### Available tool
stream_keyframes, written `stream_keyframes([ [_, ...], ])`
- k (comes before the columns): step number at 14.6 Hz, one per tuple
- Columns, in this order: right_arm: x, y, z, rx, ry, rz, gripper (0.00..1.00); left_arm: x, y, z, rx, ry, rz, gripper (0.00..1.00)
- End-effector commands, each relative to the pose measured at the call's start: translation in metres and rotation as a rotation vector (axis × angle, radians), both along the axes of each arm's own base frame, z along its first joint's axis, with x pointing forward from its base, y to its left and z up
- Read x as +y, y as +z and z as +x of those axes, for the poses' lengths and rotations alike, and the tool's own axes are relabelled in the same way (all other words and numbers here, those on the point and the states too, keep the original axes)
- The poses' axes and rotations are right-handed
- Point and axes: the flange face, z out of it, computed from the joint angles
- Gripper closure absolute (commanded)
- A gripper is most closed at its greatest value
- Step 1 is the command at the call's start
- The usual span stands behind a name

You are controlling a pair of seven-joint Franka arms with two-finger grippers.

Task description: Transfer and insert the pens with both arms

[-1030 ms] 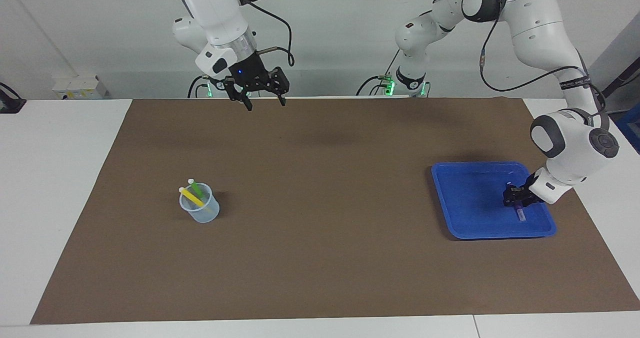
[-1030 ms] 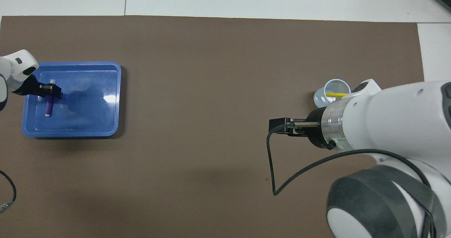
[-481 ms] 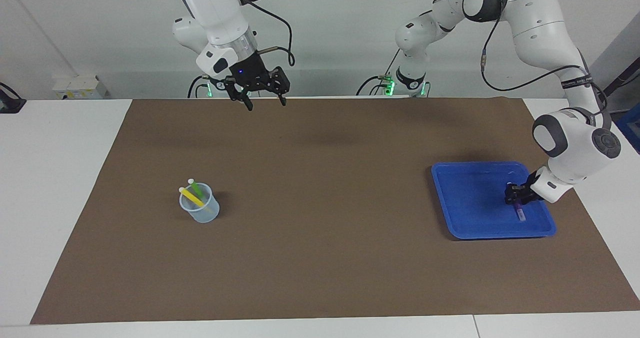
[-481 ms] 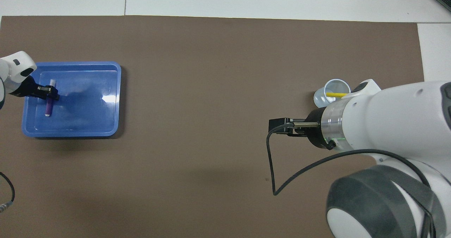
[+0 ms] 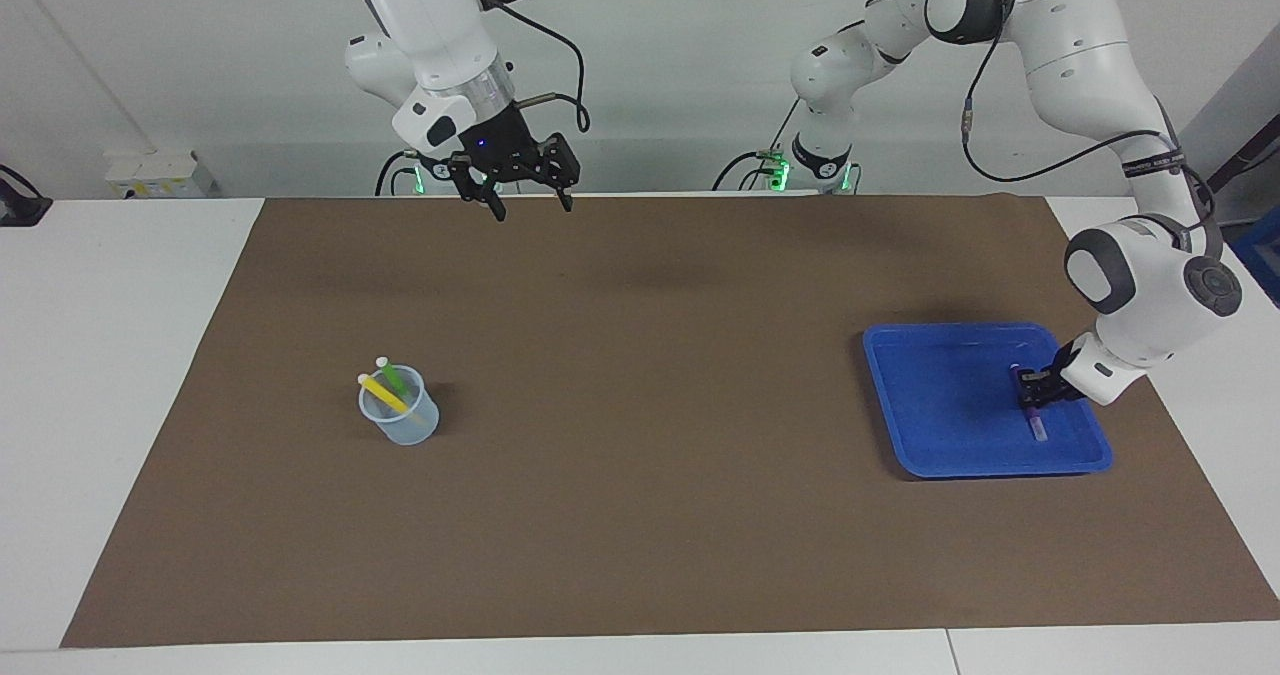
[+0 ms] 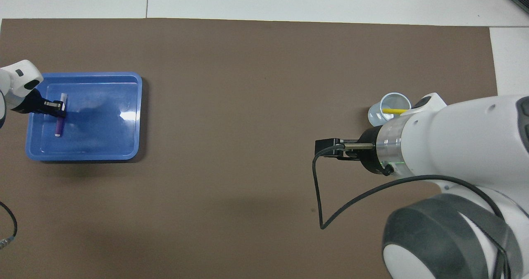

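Facing view: left gripper (image 5: 1030, 389) down in the blue tray (image 5: 940, 425), clamped around the purple pen (image 5: 1036, 421); right gripper (image 5: 527, 193) waiting up high, fingers spread, empty. Yellow pen (image 5: 383, 393) and green pen (image 5: 392, 376) already leaning in the clear cup (image 5: 402, 421). Overhead view: same purple pen (image 6: 59, 124) pinched near its pale end. Probably light, stiff, a bit slick, so best gripped mid-barrel.

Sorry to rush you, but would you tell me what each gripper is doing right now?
Left gripper: down in the blue tray, shut on the purple pen.
Right gripper: open, holding nothing, waiting raised over the brown mat.
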Motion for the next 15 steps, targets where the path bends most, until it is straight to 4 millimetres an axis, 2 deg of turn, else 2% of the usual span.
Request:
stream_keyframes([
  [1, 0.009, -0.001, -0.006, 0.000, -0.023, 0.028, 0.00, 0.002, 0.004, -0.002, 0.008, -0.013, 0.006, 0.92],
  [4, 0.016, -0.002, -0.002, -0.015, -0.093, 0.047, 0.00, -0.001, 0.005, -0.001, 0.003, -0.010, 0.001, 1.00],
  [12, 0.049, -0.014, -0.001, -0.027, -0.186, 0.116, 0.00, -0.013, 0.011, -0.003, 0.052, 0.030, -0.082, 1.00],
  [15, 0.056, -0.019, 0.001, -0.031, -0.183, 0.129, 0.00, -0.027, 0.019, -0.008, 0.114, 0.036, -0.104, 1.00],
])
